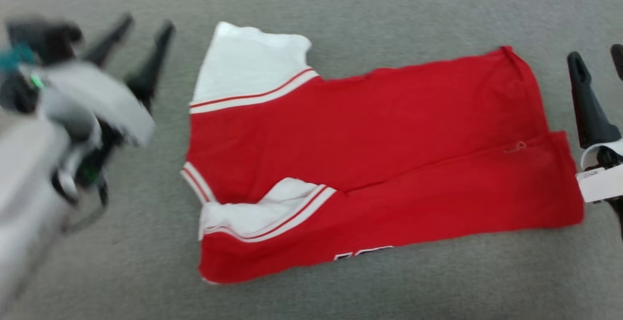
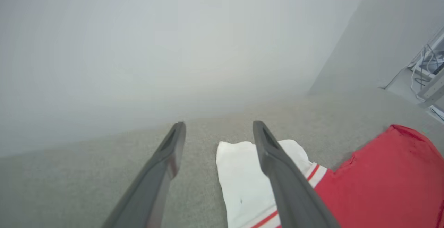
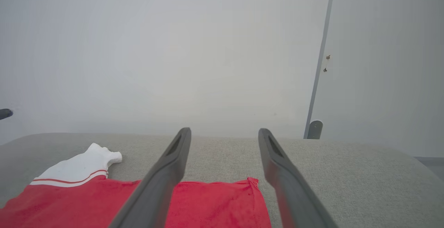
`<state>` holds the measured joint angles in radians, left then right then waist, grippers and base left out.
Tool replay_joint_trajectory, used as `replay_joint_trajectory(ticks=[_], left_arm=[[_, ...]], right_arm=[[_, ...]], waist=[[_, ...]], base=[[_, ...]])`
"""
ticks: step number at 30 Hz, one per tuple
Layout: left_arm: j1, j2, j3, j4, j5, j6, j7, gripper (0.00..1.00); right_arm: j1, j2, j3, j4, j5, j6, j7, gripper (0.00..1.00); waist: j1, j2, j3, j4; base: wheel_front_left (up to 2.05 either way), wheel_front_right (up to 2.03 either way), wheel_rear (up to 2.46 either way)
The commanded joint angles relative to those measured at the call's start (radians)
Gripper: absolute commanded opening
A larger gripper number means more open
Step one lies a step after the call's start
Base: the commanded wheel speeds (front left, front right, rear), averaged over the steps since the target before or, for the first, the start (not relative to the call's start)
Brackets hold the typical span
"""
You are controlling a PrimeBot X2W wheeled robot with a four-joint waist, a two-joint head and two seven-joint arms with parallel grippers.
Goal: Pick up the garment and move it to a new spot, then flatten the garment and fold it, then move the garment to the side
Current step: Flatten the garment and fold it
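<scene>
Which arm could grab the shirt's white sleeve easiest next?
Probably the left. The left gripper, open, hovers beside the white sleeve of the garment. The right gripper, also open, is at the opposite hem end.

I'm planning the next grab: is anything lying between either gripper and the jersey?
Nothing visible does. Only bare grey table lies between the open left gripper and the garment at its sleeve end, and between the open right gripper and its other end.
</scene>
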<state>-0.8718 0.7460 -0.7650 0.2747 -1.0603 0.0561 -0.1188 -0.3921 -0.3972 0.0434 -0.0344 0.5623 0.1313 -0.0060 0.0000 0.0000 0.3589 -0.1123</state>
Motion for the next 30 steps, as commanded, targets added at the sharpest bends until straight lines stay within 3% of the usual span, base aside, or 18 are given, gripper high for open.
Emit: replay_joint_trajectory(ticks=[1,6,11,18,24,25,26,27,28,30], left_arm=[[-0.053,-0.008,-0.001,0.041,0.013,-0.018,0.020,1.00],[-0.258,-0.036,-0.042,0.269,0.056,-0.098,0.160,1.00],[-0.399,-0.060,-0.104,0.459,0.043,-0.167,0.381,1.00],[-0.489,-0.064,-0.182,0.595,-0.039,-0.188,0.770,1.00],[-0.485,-0.073,-0.229,0.600,-0.090,-0.187,0.919,1.00],[-0.481,-0.081,-0.232,0.592,-0.104,-0.187,0.932,0.82],[-0.478,-0.084,-0.233,0.585,-0.117,-0.187,0.944,0.45],[-0.476,-0.089,-0.236,0.574,-0.126,-0.188,0.953,0.15],[-0.474,-0.090,-0.241,0.566,-0.136,-0.188,0.960,0.00],[-0.476,-0.092,-0.247,0.551,-0.144,-0.188,0.957,0.00]], right_arm=[[-0.008,0.010,0.004,-0.005,-0.004,-0.001,-0.012,1.00],[-0.003,0.044,0.015,-0.014,0.002,-0.001,-0.036,1.00],[0.015,0.054,0.026,-0.014,0.006,-0.001,-0.054,1.00],[0.026,0.055,0.032,-0.015,0.022,-0.001,-0.065,1.00],[0.019,0.050,0.044,-0.014,0.029,-0.001,-0.065,1.00],[0.015,0.049,0.045,-0.014,0.029,-0.001,-0.064,1.00],[0.010,0.046,0.045,-0.014,0.032,-0.001,-0.061,1.00],[0.003,0.042,0.047,-0.014,0.037,-0.001,-0.057,1.00],[-0.006,0.035,0.051,-0.013,0.039,-0.001,-0.048,1.00],[-0.032,0.020,0.063,-0.015,0.050,-0.001,-0.025,1.00]], waist=[[0.0000,0.0000,0.047,-0.075],[0.0000,0.0000,0.097,-0.166],[0.0000,0.0000,0.127,-0.225],[0.0000,0.0000,0.148,-0.262],[0.0000,0.0000,0.174,-0.265],[0.0000,0.0000,0.176,-0.263],[0.0000,0.0000,0.179,-0.260],[0.0000,0.0000,0.181,-0.257],[0.0000,0.0000,0.182,-0.253],[0.0000,0.0000,0.184,-0.242]], base=[[0.00,0.00,0.00],[0.00,0.00,0.00],[0.00,0.00,0.00],[0.00,0.00,0.00],[0.00,0.00,0.00],[0.00,0.00,0.00],[0.00,0.00,0.00],[0.00,0.00,0.00],[0.00,0.00,0.00],[0.00,0.00,0.00]])
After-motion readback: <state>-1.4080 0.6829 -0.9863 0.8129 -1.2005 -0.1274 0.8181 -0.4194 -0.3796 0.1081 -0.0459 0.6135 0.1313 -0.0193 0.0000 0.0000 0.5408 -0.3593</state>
